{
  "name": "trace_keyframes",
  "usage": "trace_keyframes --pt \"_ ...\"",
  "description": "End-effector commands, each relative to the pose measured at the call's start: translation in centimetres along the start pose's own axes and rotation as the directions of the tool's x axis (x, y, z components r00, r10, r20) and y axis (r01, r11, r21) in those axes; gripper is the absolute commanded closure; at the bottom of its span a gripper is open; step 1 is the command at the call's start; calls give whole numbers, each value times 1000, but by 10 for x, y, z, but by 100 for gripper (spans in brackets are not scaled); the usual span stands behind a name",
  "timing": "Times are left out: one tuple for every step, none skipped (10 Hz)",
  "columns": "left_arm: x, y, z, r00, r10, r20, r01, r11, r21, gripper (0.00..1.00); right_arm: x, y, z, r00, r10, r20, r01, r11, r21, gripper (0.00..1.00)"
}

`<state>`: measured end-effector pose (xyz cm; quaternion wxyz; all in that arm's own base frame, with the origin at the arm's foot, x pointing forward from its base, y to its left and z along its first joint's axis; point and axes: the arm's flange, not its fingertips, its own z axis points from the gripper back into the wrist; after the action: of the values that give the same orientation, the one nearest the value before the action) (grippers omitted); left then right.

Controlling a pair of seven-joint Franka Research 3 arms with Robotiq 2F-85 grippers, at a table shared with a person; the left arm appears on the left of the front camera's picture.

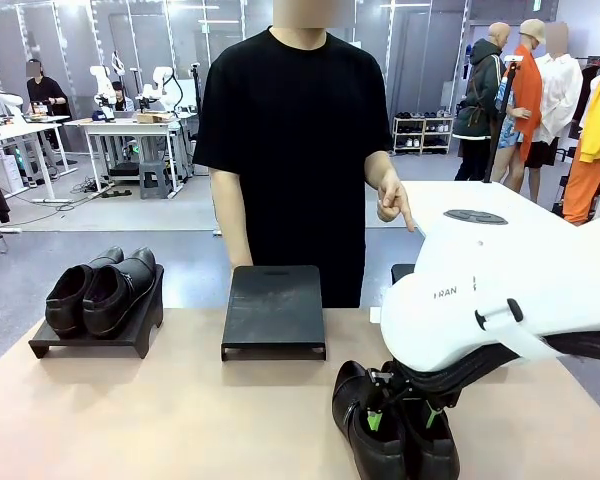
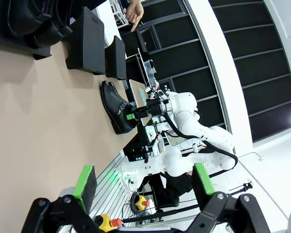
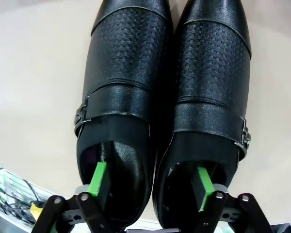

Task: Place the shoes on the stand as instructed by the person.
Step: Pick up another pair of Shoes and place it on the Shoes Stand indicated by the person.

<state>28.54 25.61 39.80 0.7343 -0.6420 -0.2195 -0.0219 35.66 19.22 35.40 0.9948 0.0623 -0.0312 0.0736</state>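
**Near pair, before the lift.** Reaching the right gripper (image 3: 151, 183) down into the near pair of shoes (image 3: 128, 68), lying side by side on the table (image 1: 160, 420) at the robot's edge, toes pointing toward the person. Standing with jaws apart, one green pad (image 3: 99, 177) inside each shoe's opening, bracketing the two touching inner walls and apparently not yet pressing them. Hanging the left gripper (image 2: 143, 174) wide open above the table, holding nothing. Showing the other pair (image 1: 100, 290) on the left stand (image 1: 140, 335), with the middle stand (image 1: 273, 305) bare and the right stand (image 2: 116, 58) appearing bare. Pointing downward with the person's hand (image 1: 393, 203), probably at the right stand. Judging the glossy leather as smooth and slippery, the uppers as fairly stiff but yielding at the collar, and the pair as moderately heavy. Taking both inner walls in one pinch as the likely hold, and expecting the toes to sag and either shoe to slide free.
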Motion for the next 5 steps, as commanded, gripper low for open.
trace_keyframes --pt "-2 -1 2 1000 -6 -8 6 1000 -7 0 -17 -1 -13 1000 -8 16 8 999 -42 70" --pt "-2 -1 2 1000 -6 -8 6 1000 -7 0 -17 0 -16 1000 -7 12 7 999 -47 92" --pt "-2 -1 2 1000 -6 -8 6 1000 -7 0 -18 1 -21 1000 -6 4 6 999 -49 100" --pt "-2 -1 2 1000 -6 -8 6 1000 -7 0 -18 1 -26 1000 -9 -3 9 998 -56 100" --pt "-2 -1 2 1000 -6 -8 6 1000 -7 0 -19 1 -30 1000 -10 -10 9 998 -63 100"
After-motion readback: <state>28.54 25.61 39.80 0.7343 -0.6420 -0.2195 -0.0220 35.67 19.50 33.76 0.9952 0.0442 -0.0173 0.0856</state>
